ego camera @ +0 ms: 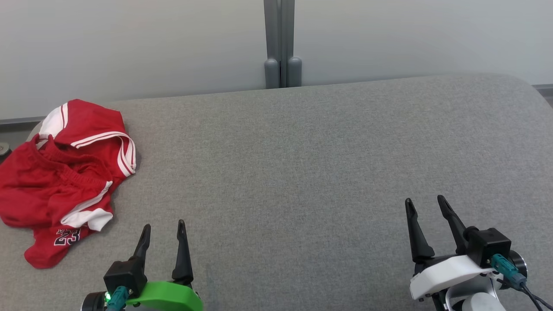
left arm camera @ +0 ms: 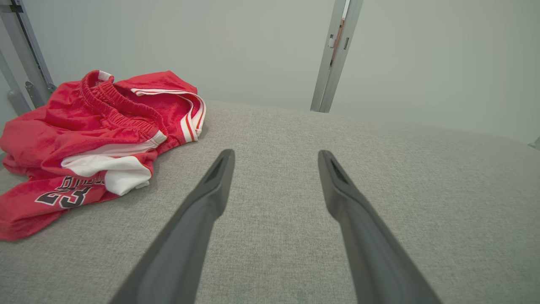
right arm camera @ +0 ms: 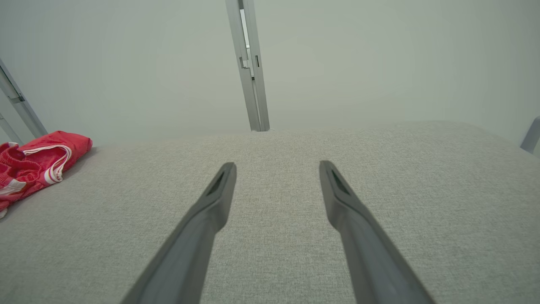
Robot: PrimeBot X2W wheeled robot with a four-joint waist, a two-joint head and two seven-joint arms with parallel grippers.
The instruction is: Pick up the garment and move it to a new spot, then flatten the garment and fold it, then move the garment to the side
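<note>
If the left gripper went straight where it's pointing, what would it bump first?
The left gripper would likely meet the pale wall panel behind the grey surface first; the red garment lies off to its left. Depth is unclear.

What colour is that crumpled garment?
Red garment with white stripes and a dark number 23; clearest in the left wrist view.

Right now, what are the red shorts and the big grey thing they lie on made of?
Red shorts: soft cloth, probably a sporty knit, matte and slightly fuzzy; it crumples in loose folds, with a gathered stretchy waistband. Grey surface: woven upholstery fabric, matte; fine speckled weave shows, and the rounded edge suggests padding.
</note>
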